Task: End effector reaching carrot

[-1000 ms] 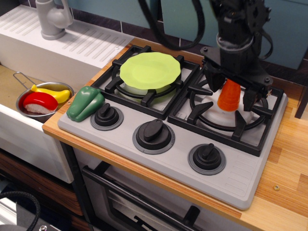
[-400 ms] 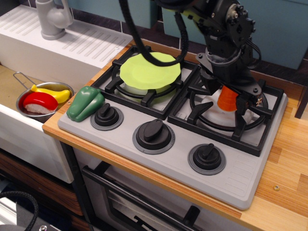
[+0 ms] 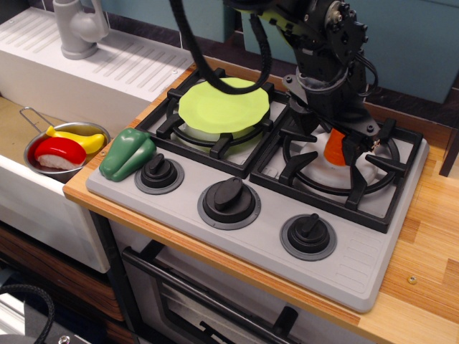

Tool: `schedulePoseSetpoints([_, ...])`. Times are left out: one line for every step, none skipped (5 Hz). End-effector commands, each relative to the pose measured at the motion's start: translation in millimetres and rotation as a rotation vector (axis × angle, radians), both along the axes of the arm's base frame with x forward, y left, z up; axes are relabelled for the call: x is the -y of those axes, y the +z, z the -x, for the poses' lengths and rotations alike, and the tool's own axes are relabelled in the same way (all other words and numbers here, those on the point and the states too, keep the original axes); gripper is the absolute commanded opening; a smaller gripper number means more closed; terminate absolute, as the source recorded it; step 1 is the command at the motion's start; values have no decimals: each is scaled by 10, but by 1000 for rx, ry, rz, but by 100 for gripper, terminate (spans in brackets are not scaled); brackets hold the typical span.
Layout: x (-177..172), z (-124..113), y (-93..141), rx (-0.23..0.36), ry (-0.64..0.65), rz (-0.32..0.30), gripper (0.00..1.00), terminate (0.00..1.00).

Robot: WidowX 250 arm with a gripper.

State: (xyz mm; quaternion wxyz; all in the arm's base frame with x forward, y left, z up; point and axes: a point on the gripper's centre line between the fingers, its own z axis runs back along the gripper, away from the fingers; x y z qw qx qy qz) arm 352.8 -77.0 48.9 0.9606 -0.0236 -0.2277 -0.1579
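The orange carrot (image 3: pixel 333 150) stands upright on the white centre of the right burner (image 3: pixel 331 170) of the toy stove. My black gripper (image 3: pixel 336 141) comes down on it from behind at a tilt. Its two fingers stand apart, one on each side of the carrot. The right finger (image 3: pixel 353 150) shows beside the carrot; the left one shows too, to the left of it. The wrist hides the carrot's top, so only its lower part shows. I cannot see the fingers pressing on it.
A light green plate (image 3: pixel 224 105) lies on the left burner. A green toy pepper (image 3: pixel 128 153) lies at the stove's left front corner. Three black knobs (image 3: pixel 229 201) line the front. A metal pot (image 3: pixel 32 148) with red-and-yellow toy food sits in the sink, with a faucet (image 3: pixel 77 25) behind it.
The gripper has come down and tilted over the carrot, and the wrist has shifted a little left and back. Less of the carrot shows now. The carrot has not moved.
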Motion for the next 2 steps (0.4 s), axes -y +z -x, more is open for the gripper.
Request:
schedulePoseSetpoints([9, -80, 198, 57, 2, 12, 100, 0])
schedulePoseSetpoints([9, -80, 198, 57, 2, 12, 100, 100])
